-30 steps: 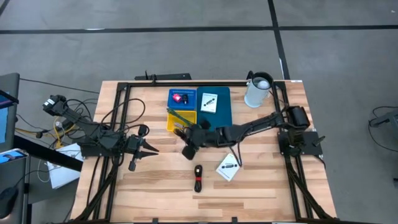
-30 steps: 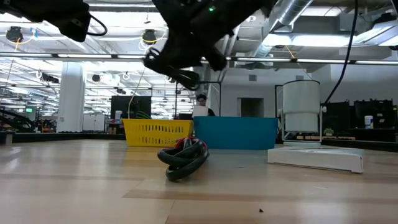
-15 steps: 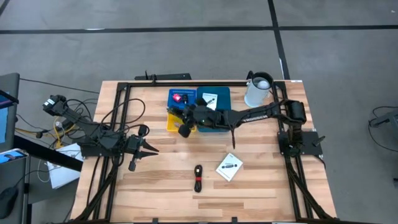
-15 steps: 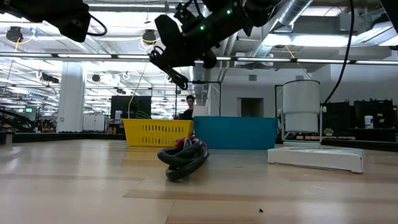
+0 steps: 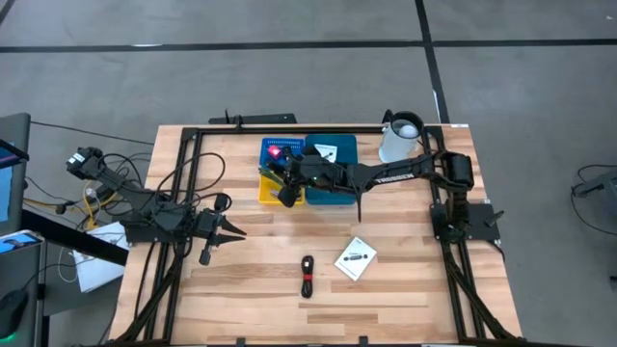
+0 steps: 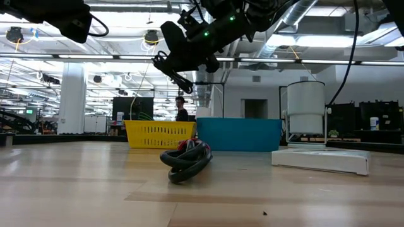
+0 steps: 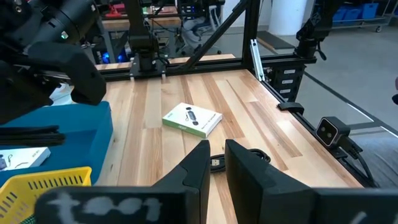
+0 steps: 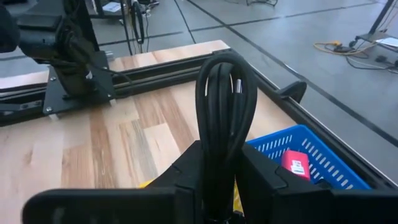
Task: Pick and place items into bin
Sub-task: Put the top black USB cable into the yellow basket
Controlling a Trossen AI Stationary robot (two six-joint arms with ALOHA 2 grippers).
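Note:
My right gripper (image 5: 284, 196) hangs above the yellow basket (image 5: 266, 191) and is shut on a black coiled cable (image 8: 222, 93). The blue basket (image 5: 289, 145) next to it holds a red-pink piece (image 8: 294, 163). The teal bin (image 5: 339, 172) holds a white card (image 5: 325, 151). A white packet (image 5: 355, 258) and a black-and-red coiled cable (image 5: 308, 276) lie flat on the table. My left gripper (image 5: 234, 231) waits at the left, its fingers nearly together and empty. My right gripper pinches the black cable's bundled strands (image 8: 219, 146) between its two fingers (image 8: 189, 168). The coil's looped end (image 8: 224, 62) sticks out past the fingertips. The cable is lifted clear, above the baskets (image 6: 180, 75).
A white jug (image 5: 400, 140) stands at the far right corner, beside the teal bin. A black frame (image 5: 193, 145) runs around the table. There is bare wood at the near left. A person (image 6: 180, 108) stands in the room behind.
My right gripper has gone from the table's middle toward the far edge with the black cable, rising a little, and now hangs over the yellow and blue baskets. It has stayed shut on the cable.

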